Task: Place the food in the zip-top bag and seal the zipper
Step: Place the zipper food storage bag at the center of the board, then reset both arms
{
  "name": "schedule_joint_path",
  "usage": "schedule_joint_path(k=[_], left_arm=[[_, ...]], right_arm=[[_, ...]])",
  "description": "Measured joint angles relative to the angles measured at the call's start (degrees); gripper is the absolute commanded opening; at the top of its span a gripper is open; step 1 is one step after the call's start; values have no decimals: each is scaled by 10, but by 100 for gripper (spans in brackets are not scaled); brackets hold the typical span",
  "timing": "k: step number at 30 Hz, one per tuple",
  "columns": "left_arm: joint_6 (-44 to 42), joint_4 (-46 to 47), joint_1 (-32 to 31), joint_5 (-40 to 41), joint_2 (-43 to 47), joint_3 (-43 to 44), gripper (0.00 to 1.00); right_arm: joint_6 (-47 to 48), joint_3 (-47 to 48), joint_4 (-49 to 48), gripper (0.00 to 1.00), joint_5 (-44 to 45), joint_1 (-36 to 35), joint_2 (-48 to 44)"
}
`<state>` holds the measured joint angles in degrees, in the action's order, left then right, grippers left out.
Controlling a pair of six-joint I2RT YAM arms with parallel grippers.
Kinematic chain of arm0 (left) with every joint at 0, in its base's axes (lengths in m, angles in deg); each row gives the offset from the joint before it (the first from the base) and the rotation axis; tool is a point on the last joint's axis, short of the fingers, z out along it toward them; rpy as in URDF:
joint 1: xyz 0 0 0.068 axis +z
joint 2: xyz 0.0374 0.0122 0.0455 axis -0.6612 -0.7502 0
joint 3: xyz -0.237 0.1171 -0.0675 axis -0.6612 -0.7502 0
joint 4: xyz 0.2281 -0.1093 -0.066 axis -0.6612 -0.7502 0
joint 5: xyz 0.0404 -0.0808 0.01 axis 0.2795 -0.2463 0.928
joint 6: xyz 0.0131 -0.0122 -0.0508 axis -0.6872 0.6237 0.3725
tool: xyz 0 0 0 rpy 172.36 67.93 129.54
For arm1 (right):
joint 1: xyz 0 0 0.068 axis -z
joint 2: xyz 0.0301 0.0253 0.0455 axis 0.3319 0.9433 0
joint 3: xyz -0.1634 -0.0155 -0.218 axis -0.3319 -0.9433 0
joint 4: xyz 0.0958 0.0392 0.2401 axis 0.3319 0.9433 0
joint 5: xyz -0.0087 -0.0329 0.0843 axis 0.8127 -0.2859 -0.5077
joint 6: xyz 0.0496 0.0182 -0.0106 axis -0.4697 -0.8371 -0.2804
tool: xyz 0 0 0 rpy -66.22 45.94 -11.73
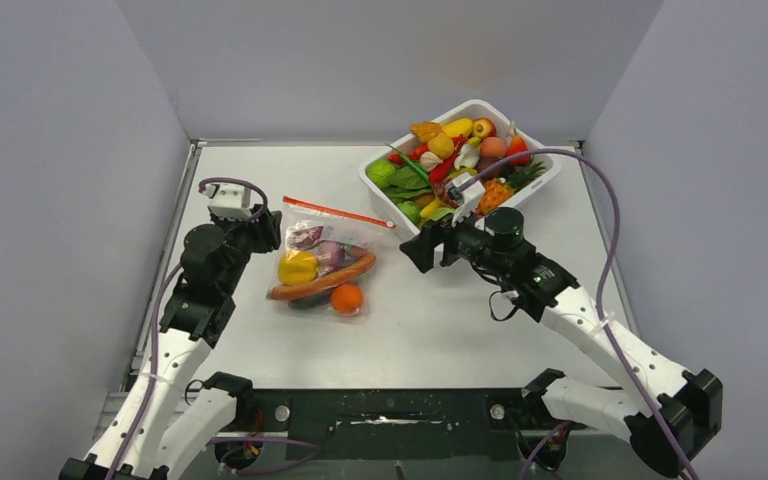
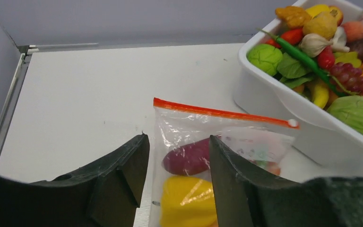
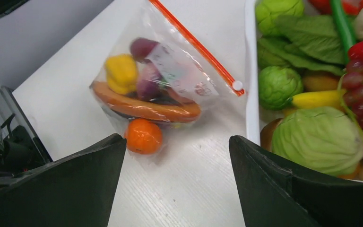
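From above, the zip-top bag [image 1: 325,262] lies flat on the worktop [image 1: 440,320], left of its middle, with the zipper [image 1: 338,212] along its far edge. The food sits inside it: a purple piece [image 1: 307,237], a yellow pepper [image 1: 297,267], a long sausage [image 1: 322,285] and an orange ball [image 1: 346,298] in the near corner. The left gripper [image 1: 268,232] hangs just beside the bag's left edge. The right gripper [image 1: 415,248] is to the bag's right, apart from it and near the white tub [image 1: 535,185] in the far right corner. In the left wrist view, the left gripper [image 2: 178,139] is released, its jaws apart over the bag's left side and clasping nothing. The zipper [image 2: 222,112] runs straight to a white slider [image 2: 292,123] at the end beside the tub. In the right wrist view, the right gripper [image 3: 176,139] stands wide apart above bare worktop and holds nothing. The bag [image 3: 179,71] lies beyond it, its slider end just beside the tub's rim [image 3: 250,94]. Whether the mouth is fully pressed closed I cannot tell.
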<state>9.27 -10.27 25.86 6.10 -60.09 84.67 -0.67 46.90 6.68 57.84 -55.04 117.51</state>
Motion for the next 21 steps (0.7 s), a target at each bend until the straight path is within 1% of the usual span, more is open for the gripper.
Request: schedule_joint_path(k=[1, 3, 5, 6, 9, 12, 17, 21], left_arm=[[8, -6, 0, -2, 5, 9, 61], [24, -20, 0, -9, 16, 26, 67], [41, -36, 0, -16, 25, 42, 69], [49, -46, 0, -21, 28, 51, 70], [81, -78, 0, -37, 32, 79, 71], [106, -99, -2, -59, 39, 93, 71], [143, -110, -19, -112, 59, 91, 72], [196, -108, -32, -124, 69, 76, 72]], right_arm=[[0, 10, 11, 85, 9, 0, -14], [-2, 31, 33, 92, 28, 0, -41], [-7, 54, 59, 100, 47, 0, -58], [-12, 68, 75, 98, 58, 0, -63], [-26, 100, 119, 98, 95, 0, -75], [-49, 105, 152, 98, 139, 0, -95], [-104, 127, 228, 98, 251, 0, -111], [-132, 146, 275, 98, 331, 0, -111]])
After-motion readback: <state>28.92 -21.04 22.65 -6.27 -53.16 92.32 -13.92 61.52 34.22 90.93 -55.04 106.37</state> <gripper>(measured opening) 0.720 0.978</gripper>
